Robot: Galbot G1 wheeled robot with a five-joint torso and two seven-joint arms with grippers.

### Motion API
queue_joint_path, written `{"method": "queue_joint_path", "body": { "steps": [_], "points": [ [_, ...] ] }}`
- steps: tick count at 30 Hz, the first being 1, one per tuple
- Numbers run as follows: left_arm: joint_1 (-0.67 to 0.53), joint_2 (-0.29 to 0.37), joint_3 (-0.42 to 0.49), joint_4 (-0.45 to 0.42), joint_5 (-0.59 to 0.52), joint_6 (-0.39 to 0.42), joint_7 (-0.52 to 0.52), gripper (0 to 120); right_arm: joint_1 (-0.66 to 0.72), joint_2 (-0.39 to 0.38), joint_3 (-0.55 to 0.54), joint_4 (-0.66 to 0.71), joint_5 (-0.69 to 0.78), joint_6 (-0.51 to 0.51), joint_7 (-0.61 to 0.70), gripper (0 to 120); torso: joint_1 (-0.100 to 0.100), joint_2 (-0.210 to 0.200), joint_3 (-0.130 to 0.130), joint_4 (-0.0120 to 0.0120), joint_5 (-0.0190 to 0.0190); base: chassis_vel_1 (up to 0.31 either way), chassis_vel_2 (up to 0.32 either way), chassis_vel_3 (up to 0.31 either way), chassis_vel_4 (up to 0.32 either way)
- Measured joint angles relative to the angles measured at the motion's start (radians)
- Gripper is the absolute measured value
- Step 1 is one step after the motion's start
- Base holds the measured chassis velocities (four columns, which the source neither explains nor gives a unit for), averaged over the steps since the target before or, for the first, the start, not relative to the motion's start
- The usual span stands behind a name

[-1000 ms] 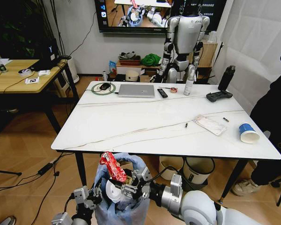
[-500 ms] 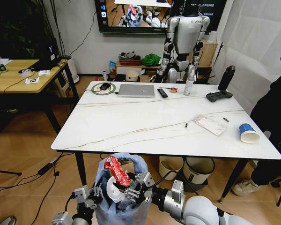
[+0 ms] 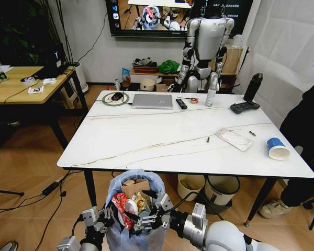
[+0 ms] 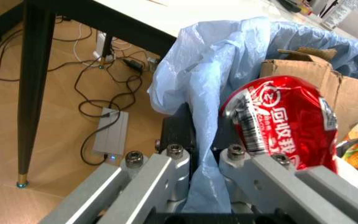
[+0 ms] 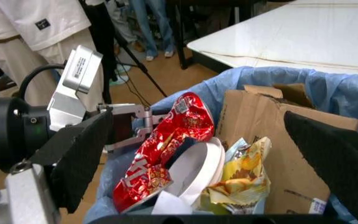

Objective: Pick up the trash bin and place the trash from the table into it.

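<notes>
White worktop [image 3: 146,136] far ahead, cup [image 3: 277,148] and clear pack [image 3: 234,139] remaining. Left hand [image 4: 195,158] clamping trash bin [image 3: 115,191] rim; right hand [image 3: 149,219] wide over red wrapper [image 3: 119,205]. Next probably reaching for the pack.

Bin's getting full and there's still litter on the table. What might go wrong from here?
The red wrapper lies on top of the packed trash, close to the trash bin rim. The left gripper pinches mostly the bag liner, which could slip. The paper cup sits at the table edge, easily knocked off.
</notes>
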Motion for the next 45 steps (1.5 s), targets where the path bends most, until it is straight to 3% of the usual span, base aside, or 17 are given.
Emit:
{"method": "queue_joint_path", "body": {
  "steps": [11, 21, 27, 33, 45],
  "points": [
    [0.005, 0.002, 0.008, 0.006, 0.002, 0.002, -0.004, 1, -0.008, 0.010, 0.037, 0.027, 0.004, 0.008, 0.013, 100, 0.000, 0.000, 0.000, 0.0000, 0.0000, 0.000, 0.000, 0.000, 0.000],
    [0.007, 0.016, 0.009, 0.002, 0.005, 0.000, -0.001, 1, -0.013, 0.066, 0.247, 0.038, 0.065, 0.013, 0.067, 100, 0.000, 0.000, 0.000, 0.0000, 0.0000, 0.000, 0.000, 0.000, 0.000],
    [0.007, 0.034, 0.006, -0.006, -0.001, -0.003, 0.001, 1, -0.006, 0.116, 0.397, -0.024, 0.080, 0.004, 0.119, 100, 0.000, 0.000, 0.000, 0.0000, 0.0001, 0.000, 0.000, 0.000, 0.000],
    [0.009, 0.041, 0.009, -0.009, -0.005, -0.006, 0.003, 1, 0.006, 0.163, 0.477, -0.101, 0.081, -0.030, 0.167, 100, 0.000, 0.000, 0.000, 0.0000, 0.0000, 0.000, 0.000, 0.000, 0.000],
    [0.010, 0.057, 0.006, -0.012, -0.012, -0.010, 0.006, 1, 0.115, 0.256, 0.502, -0.282, 0.101, -0.146, 0.280, 100, 0.000, 0.000, 0.000, 0.0000, 0.0001, 0.000, 0.000, 0.000, 0.000]
  ]
}}
